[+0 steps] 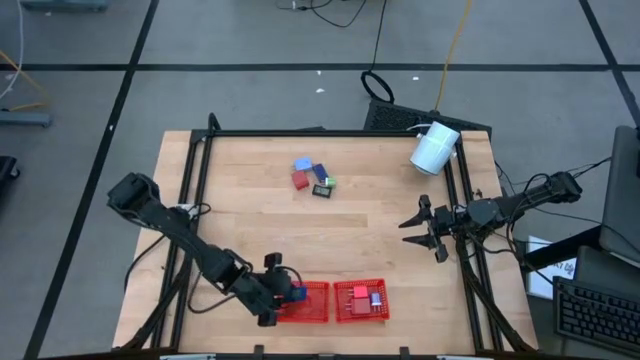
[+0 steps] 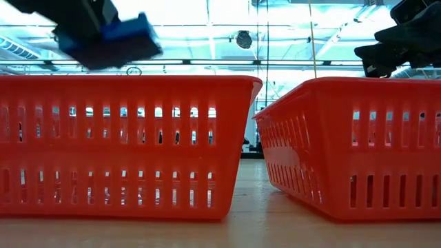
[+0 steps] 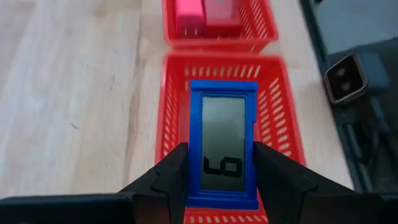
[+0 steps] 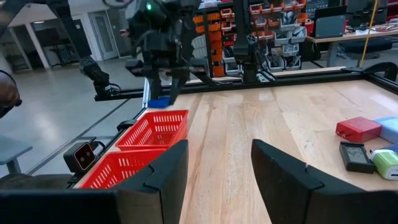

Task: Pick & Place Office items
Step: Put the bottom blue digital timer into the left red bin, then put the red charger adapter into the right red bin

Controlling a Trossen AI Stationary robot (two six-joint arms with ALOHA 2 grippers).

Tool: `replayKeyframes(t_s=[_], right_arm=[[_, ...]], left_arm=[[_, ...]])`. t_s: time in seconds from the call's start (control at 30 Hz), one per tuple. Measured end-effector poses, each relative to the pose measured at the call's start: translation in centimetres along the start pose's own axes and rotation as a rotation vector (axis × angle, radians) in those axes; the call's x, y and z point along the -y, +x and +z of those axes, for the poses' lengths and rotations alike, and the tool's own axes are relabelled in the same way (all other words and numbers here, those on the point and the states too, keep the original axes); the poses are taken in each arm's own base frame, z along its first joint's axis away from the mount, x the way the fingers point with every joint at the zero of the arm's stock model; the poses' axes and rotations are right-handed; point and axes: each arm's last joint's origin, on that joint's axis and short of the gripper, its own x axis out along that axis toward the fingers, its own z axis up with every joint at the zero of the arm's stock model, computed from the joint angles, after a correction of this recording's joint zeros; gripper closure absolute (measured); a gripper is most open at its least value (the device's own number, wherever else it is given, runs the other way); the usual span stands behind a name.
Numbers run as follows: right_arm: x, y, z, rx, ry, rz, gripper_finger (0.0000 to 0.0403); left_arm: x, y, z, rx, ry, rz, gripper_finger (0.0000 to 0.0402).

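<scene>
- The blue timer (image 3: 223,151), its display reading "LO", is pinched by the left gripper (image 3: 221,180) above the empty left red tray (image 3: 277,106).
- The right red tray (image 1: 361,301) holds red and pink items (image 3: 204,14).
- The right gripper (image 4: 219,168) is spread, holding nothing.
- Remaining office items (image 1: 312,177) cluster at mid-table.

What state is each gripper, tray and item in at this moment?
Left gripper: shut on the blue timer, above the left tray.
Left tray: no item visible inside.
Right tray: holds red items.
Right gripper: open, holding nothing.
Remaining items: clustered on the table.
White cylinder: on its side.
</scene>
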Motion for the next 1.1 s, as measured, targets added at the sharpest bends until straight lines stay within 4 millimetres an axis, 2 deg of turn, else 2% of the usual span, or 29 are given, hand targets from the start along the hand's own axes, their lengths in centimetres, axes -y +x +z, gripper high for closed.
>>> replayKeyframes(t_s=[0.4, 0.53, 0.77, 1.1], right_arm=[[0.0, 0.0, 0.1, 0.005, 0.001, 0.0, 0.0236], [0.0, 0.0, 0.1, 0.005, 0.001, 0.001, 0.0236], [0.0, 0.0, 0.1, 0.005, 0.0, 0.0, 0.0236], [0.0, 0.0, 0.1, 0.004, 0.0, 0.001, 0.0236]], left_arm=[[0.0, 2.5, -1.4, -0.08, -0.03, 0.024, 0.0245], [0.0, 2.6, -1.5, -0.085, -0.032, 0.026, 0.0233], [0.0, 2.6, -1.5, -0.088, -0.038, 0.019, 0.0241], [0.0, 2.6, -1.5, -0.086, -0.076, 0.015, 0.0179]])
